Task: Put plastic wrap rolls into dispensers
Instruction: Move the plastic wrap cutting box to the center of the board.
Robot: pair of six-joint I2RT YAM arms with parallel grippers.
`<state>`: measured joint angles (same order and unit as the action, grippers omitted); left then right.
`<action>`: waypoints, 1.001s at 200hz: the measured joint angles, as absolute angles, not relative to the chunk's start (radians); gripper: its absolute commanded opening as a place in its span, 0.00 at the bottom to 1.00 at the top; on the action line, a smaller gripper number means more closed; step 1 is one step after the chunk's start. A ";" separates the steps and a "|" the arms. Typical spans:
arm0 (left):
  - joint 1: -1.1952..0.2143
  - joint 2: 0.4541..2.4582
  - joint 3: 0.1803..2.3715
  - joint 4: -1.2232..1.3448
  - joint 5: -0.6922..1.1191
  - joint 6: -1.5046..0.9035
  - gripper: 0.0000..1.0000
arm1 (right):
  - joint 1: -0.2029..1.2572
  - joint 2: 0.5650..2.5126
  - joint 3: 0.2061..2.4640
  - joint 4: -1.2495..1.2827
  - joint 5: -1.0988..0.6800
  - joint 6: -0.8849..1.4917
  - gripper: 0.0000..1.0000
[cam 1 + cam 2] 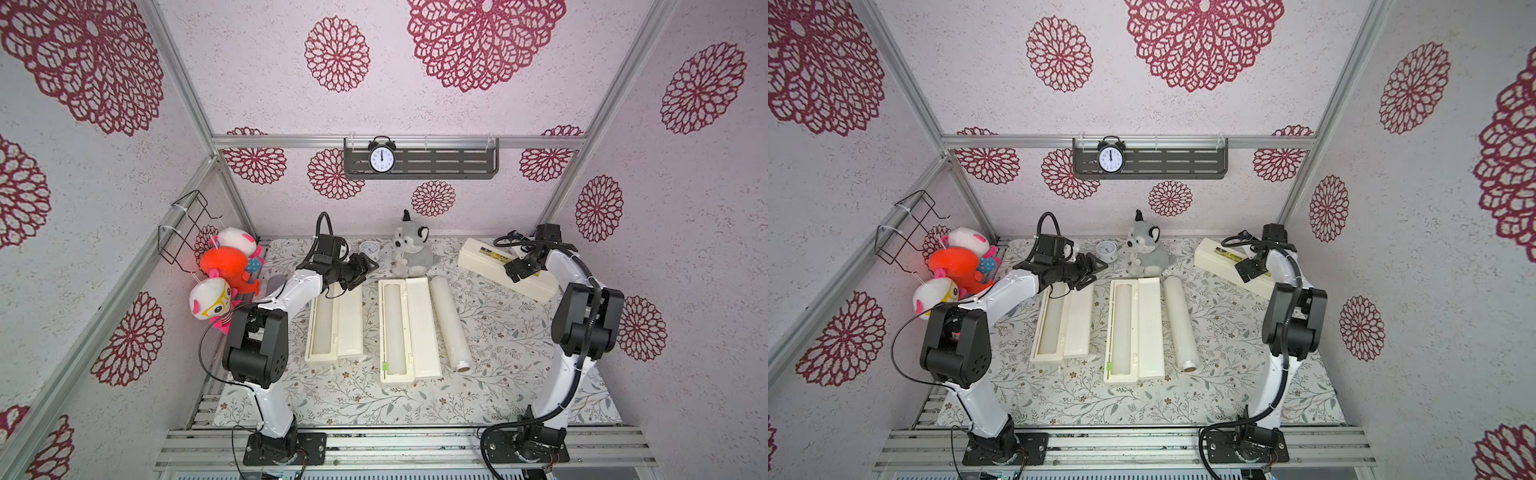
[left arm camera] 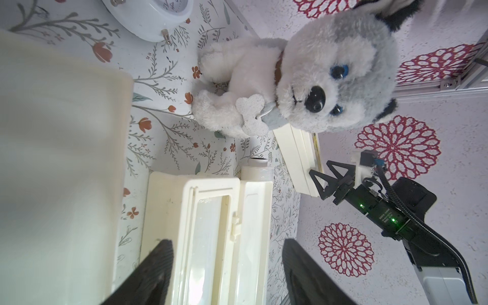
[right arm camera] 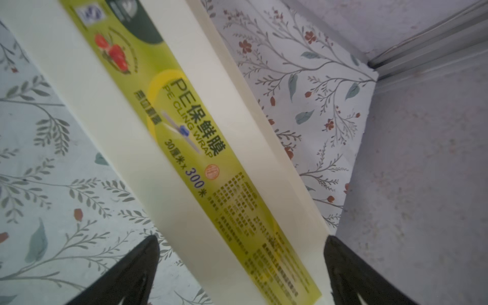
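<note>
Upper right: right tool (image 1: 515,271), spread wide, over the shut box (image 1: 473,252). Left tool (image 1: 365,266) also spread, empty. A one-sided push could skid the box.

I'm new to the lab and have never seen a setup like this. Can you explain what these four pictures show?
Two white robot arms stand at a flowered table, each ending in a two-finger gripper. Two pictures look down from overhead. The other two come from cameras on the wrists. On the table lie two open dispensers, each with a plastic wrap roll inside, a loose roll beside one of them, a closed dispenser, a plush husky and a small clock. The left gripper hovers open and empty. The right gripper hangs over the closed dispenser, jaws wide either side of it.
</note>
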<state>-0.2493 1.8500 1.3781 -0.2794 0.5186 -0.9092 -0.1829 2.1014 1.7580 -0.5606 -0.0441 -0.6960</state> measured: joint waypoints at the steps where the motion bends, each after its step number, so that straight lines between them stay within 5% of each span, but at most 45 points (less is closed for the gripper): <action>1: -0.249 1.850 1.379 -0.280 0.519 -0.910 0.70 | -0.184 2.104 1.761 -0.562 -0.046 -0.698 0.98; 87: -0.243 1.872 1.407 -0.318 0.492 -0.915 0.70 | -0.195 2.315 2.107 -0.855 -0.116 -0.853 0.98; 200: -0.243 1.896 1.391 -0.283 0.516 -0.920 0.70 | -0.048 1.957 1.567 -0.706 -0.132 -0.492 0.89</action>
<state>-0.2432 1.8957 1.3914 -0.2829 0.5163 -0.9195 -0.0479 1.9572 1.5673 -0.7059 -0.1322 -0.4919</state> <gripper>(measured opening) 0.697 0.901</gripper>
